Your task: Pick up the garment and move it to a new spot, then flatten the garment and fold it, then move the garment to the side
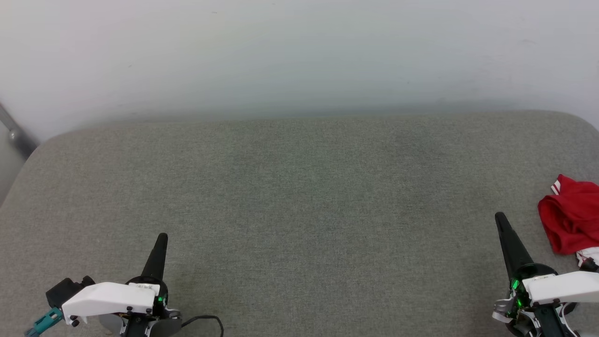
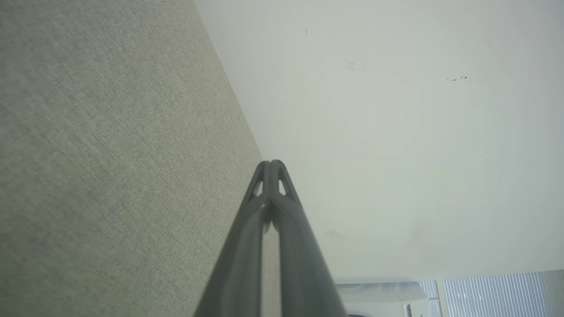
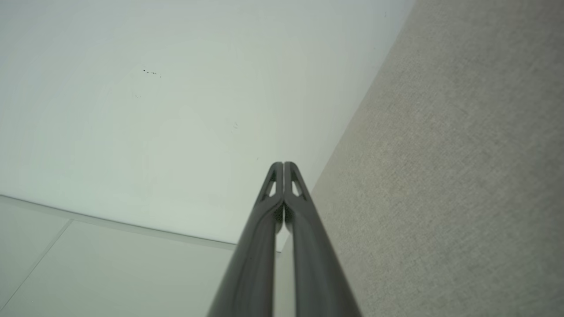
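Two claws rise from the bottom of the head view, the left claw at the lower left and the right claw at the lower right. Each has its dark fingers pressed together into one point, pinching nothing. Behind them a grey fabric-covered tabletop runs back to a pale wall. The garment lies crumpled on the tabletop at the right edge of the view — a red heap with a bit of red-white striped trim at its top and some white cloth at its lower end. It sits near the right claw, on that claw's outer side and not touching it, and the picture's edge cuts part of it off.

From the left wrist, the left claw shows its tips touching, with the grey tabletop on one side and the wall on the other.

From the right wrist, the right claw is likewise closed tip to tip — tabletop to its right, wall to its left.
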